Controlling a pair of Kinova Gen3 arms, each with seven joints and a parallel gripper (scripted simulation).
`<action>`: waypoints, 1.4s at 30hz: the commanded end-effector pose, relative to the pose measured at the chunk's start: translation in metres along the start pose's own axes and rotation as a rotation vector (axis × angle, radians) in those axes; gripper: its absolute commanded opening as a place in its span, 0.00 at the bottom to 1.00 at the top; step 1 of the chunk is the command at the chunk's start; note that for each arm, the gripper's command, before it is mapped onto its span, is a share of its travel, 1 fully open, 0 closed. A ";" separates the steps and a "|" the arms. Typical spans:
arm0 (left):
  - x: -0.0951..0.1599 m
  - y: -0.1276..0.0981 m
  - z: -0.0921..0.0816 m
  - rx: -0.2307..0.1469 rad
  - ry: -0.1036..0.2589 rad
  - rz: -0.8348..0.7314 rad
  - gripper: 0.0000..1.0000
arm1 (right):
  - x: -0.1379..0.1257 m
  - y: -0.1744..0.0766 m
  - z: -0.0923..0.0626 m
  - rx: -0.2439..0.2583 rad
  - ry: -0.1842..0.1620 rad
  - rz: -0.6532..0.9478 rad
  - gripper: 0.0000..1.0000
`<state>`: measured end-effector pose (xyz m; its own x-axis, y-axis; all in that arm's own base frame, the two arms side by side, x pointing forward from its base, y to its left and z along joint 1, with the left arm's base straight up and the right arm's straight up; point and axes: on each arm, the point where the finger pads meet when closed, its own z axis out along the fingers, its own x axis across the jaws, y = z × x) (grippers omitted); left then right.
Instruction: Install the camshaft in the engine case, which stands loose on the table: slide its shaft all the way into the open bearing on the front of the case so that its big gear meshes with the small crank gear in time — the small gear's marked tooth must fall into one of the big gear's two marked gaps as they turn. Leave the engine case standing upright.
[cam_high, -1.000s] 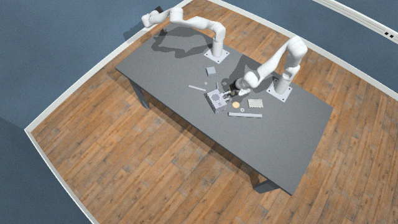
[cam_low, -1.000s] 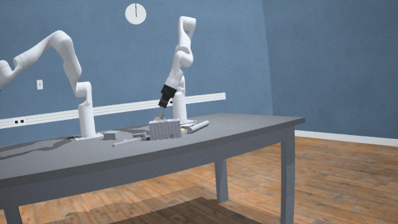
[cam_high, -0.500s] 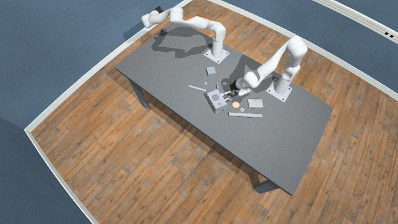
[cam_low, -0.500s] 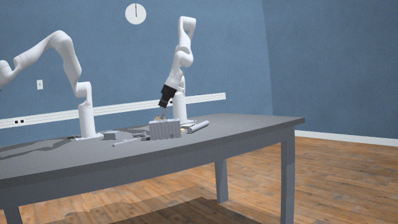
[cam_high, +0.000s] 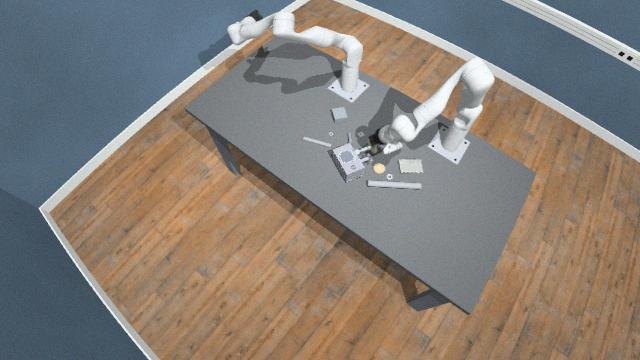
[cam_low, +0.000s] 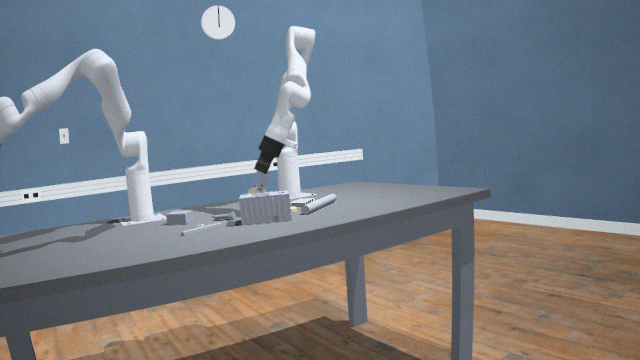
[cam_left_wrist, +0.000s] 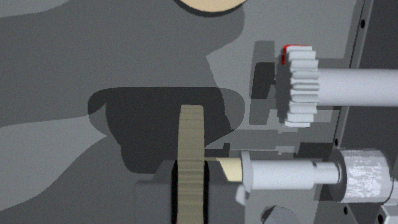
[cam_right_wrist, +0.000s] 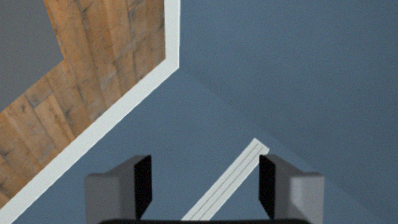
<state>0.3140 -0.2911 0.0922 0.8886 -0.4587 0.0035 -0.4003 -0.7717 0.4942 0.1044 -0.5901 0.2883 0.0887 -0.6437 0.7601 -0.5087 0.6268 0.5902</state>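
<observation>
The engine case (cam_high: 355, 172) (cam_low: 265, 209) stands upright on the table. My left gripper (cam_high: 371, 147) (cam_left_wrist: 190, 182) is shut on the big tan gear (cam_left_wrist: 191, 130) of the camshaft, in front of the case. The camshaft's grey shaft (cam_left_wrist: 280, 174) points at the bearing (cam_left_wrist: 367, 175); its thin tip reaches the bearing's rim, and how far it enters is unclear. The big gear stands clear of the small crank gear (cam_left_wrist: 302, 85), which has a red mark (cam_left_wrist: 286, 52) at its upper edge. The big gear's marked gaps are not clearly seen. My right gripper (cam_right_wrist: 205, 178) (cam_high: 256, 15) is open and empty, beyond the table.
A tan disc (cam_high: 379, 168) (cam_left_wrist: 212, 4), a small ring (cam_high: 389, 176), a thick rod (cam_high: 395, 185) (cam_low: 320, 204) and a pale tray (cam_high: 410, 166) lie beside the case. A grey block (cam_high: 339, 115) (cam_low: 179, 217) and a thin rod (cam_high: 316, 141) (cam_low: 201, 229) lie on its other side.
</observation>
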 end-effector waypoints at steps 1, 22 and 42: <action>0.002 0.000 -0.001 0.000 0.002 -0.010 0.29 | 0.001 0.001 0.000 0.000 0.000 0.002 1.00; 0.010 0.000 0.000 -0.001 0.002 -0.010 0.29 | 0.001 0.001 0.000 0.000 0.000 0.002 1.00; 0.014 0.001 0.000 -0.001 0.001 -0.011 0.29 | 0.001 0.001 0.000 0.000 0.000 0.002 1.00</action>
<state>0.3267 -0.2987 0.0924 0.8923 -0.4513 0.0073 -0.3950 -0.7730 0.4964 0.1044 -0.5901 0.2883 0.0887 -0.6437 0.7601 -0.5087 0.6268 0.5902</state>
